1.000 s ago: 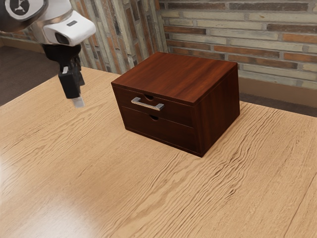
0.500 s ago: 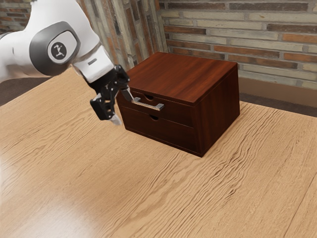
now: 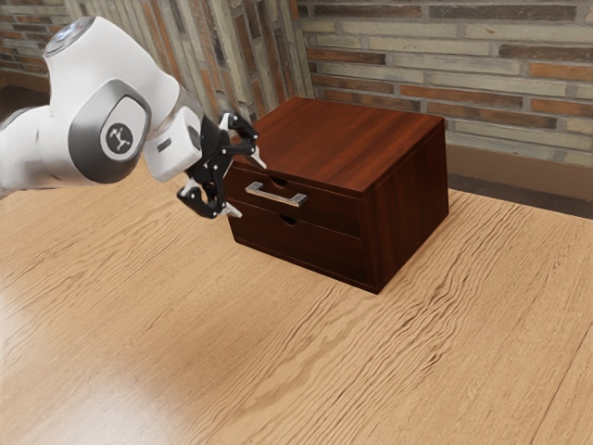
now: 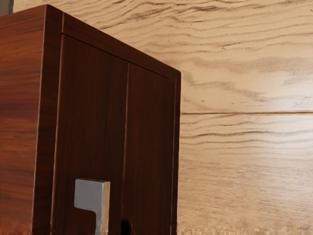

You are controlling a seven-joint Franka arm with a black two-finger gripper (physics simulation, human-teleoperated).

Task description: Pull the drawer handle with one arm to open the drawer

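Starting at the exterior view's left: carries the white Franka arm [image 3: 102, 130] lower and flatter than half a second ago, wrist turned, hand pointing level at the cabinet instead of slanting down. Sets the black gripper [image 3: 239, 176] higher than then, and far closer than a second ago, when hanging over bare table well off to the left. Holds the two fingers wide apart, one above the other, clamped on nothing. Places them just beside the left end of the drawer handle [image 3: 276, 195], at the cabinet's front left corner; cannot tell whether touching.

Further right: finds the handle, a slim brushed-metal bar with bent ends, on the upper drawer [image 3: 324, 211], front flush with the cabinet [image 3: 343, 139], so shut, same as before. Shows a boxy body of glossy dark red-brown wood, with a lower drawer [image 3: 306, 243] notched half-round at its top edge. Rests all on a pale table [image 3: 278, 352] of wavy grain, before a brick wall [image 3: 445, 56].

From the wrist: looks close onto the cabinet [image 4: 19, 122] front, catching the square silver end of the drawer handle [image 4: 92, 198] on the upper drawer [image 4: 93, 122], the lower drawer [image 4: 149, 147] alongside, then the table [image 4: 244, 122].
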